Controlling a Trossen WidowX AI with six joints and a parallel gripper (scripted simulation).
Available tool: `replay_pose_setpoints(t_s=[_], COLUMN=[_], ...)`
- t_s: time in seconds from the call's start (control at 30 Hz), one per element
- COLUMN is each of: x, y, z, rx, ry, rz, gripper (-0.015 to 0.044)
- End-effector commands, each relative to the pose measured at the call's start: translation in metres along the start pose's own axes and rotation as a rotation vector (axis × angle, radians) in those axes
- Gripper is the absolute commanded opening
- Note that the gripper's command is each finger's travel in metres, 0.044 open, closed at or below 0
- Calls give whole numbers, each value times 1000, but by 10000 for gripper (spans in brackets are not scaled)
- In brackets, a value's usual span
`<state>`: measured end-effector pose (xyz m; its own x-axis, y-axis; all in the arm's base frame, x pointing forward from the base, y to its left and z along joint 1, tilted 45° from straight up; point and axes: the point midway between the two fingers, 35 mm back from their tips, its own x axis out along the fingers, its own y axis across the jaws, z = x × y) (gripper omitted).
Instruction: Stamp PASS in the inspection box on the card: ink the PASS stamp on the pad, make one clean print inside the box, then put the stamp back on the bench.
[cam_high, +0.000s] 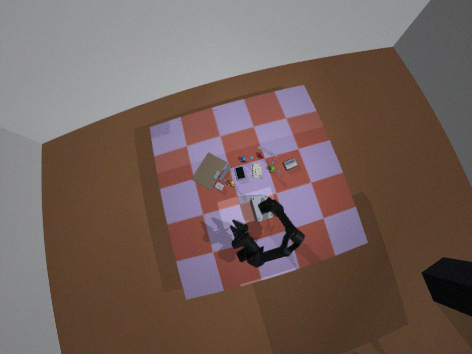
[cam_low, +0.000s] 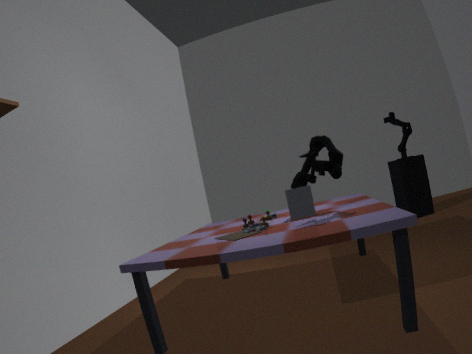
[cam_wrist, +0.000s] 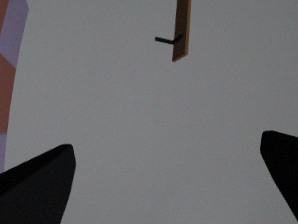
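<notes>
Pincer (cam_high: 239, 224) (cam_low: 302, 156) (cam_wrist: 169, 148) wide open, I have my arm (cam_high: 295, 235) (cam_low: 341, 157) bent up high above the checkered table (cam_high: 295, 192) (cam_low: 320, 240) (cam_wrist: 9, 85).

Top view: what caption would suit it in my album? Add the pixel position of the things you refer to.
Black arm, gripper (cam_high: 238, 228) (cam_wrist: 169, 148) open, on a checkered table (cam_high: 295, 192) (cam_low: 320, 240) (cam_wrist: 10, 55).

"What pattern has the bench (cam_high: 295, 195) (cam_low: 200, 242)?"
"Lilac and brick-red checks; its legs (cam_low: 404, 280) are dark grey."
"And the pincer (cam_high: 238, 226) (cam_low: 302, 155) (cam_wrist: 169, 148)?"
"Black, like its arm (cam_high: 272, 254) (cam_low: 341, 155)."
"The knobs well apart from it?"
"One blue (cam_high: 243, 159), one red (cam_high: 261, 155), one green (cam_high: 272, 169), one yellow (cam_high: 232, 183)."
"That board (cam_high: 210, 171) (cam_low: 234, 235)?"
"Plain tan."
</notes>
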<state>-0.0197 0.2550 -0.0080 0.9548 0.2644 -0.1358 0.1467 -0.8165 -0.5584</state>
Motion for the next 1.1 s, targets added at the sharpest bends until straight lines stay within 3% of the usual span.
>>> replay_pose_setpoints(t_s=[0.0, 0.2, 0.7, 1.07], x=[2, 56, 162, 189], y=[0, 8, 72, 153], z=[-1, -29, -127, -216], rx=[7, 176, 611, 992], ry=[3, 114, 496, 856], rz=[9, 270, 841, 1163], gripper=[374, 223, 223, 223])
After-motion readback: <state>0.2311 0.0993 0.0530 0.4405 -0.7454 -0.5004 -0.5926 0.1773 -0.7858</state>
